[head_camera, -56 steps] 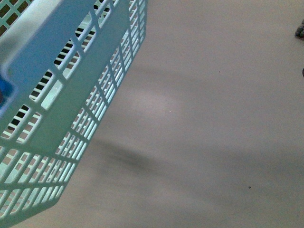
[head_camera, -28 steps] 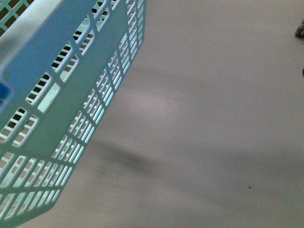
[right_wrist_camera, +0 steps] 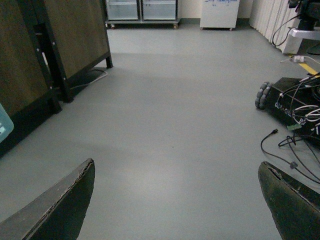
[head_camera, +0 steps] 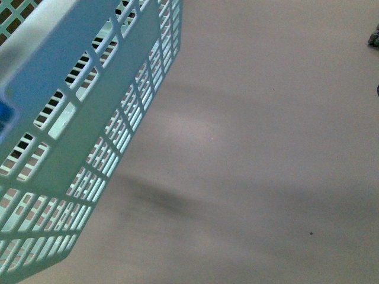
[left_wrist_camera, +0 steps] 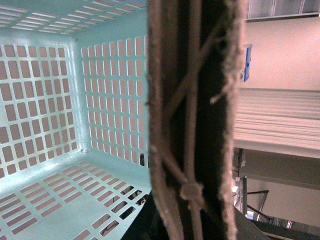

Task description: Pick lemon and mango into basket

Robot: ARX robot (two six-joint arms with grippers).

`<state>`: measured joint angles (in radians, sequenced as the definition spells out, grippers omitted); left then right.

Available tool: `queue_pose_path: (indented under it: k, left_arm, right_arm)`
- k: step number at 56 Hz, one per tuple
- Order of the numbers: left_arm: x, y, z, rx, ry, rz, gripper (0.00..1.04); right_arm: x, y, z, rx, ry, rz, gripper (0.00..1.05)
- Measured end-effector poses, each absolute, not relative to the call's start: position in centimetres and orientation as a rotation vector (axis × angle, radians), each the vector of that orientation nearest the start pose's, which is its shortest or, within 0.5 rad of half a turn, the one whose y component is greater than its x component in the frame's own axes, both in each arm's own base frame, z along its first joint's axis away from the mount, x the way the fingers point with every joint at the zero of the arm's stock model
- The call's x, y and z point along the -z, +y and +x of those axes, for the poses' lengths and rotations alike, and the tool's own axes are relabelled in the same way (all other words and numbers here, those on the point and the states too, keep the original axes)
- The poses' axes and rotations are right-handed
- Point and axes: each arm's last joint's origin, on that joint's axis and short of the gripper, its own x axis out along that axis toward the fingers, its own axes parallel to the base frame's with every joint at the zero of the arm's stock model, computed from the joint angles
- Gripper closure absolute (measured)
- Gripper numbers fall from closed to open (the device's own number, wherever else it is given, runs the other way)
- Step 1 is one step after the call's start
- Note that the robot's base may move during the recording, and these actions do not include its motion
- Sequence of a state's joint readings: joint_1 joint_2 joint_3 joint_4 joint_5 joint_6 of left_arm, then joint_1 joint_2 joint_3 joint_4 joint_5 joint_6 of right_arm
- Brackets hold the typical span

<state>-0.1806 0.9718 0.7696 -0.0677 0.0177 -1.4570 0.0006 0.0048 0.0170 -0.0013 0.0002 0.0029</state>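
While the front camera looks down at a grey floor (head_camera: 266,148), the aqua basket (head_camera: 65,118) fills the left side of the frame, tilted, its slotted wall running from the top edge down to the lower left corner. A dark shadow lies on the floor just right of it, low in the frame.

Over on the left wrist view, we're looking straight into the basket (left_wrist_camera: 50,100): slotted walls on the left, slotted bottom at the lower left. Something brown stands right up against the lens, running top to bottom through the middle of the frame. The left jaws? Hidden behind that brown thing, so I cannot tell how they stand.

On the right wrist view, the right jaws are spread wide, two dark fingers (right_wrist_camera: 65,205) in the lower corners with only floor between them. Cables (right_wrist_camera: 300,135) sprawl at the right edge, and a wooden cabinet (right_wrist_camera: 70,35) stands upper left.
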Motion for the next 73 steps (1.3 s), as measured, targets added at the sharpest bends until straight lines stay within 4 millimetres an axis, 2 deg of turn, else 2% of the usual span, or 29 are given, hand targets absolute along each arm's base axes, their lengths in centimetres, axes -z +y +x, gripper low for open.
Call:
queue_pose_path:
  k: [73]
  left_arm:
    - [-30.53, -3.94, 21.28, -0.035, 0.363, -1.421, 1.0]
  right_arm:
    - [-16.88, 0.0, 9.69, 0.0, -0.011, 0.003, 0.09]
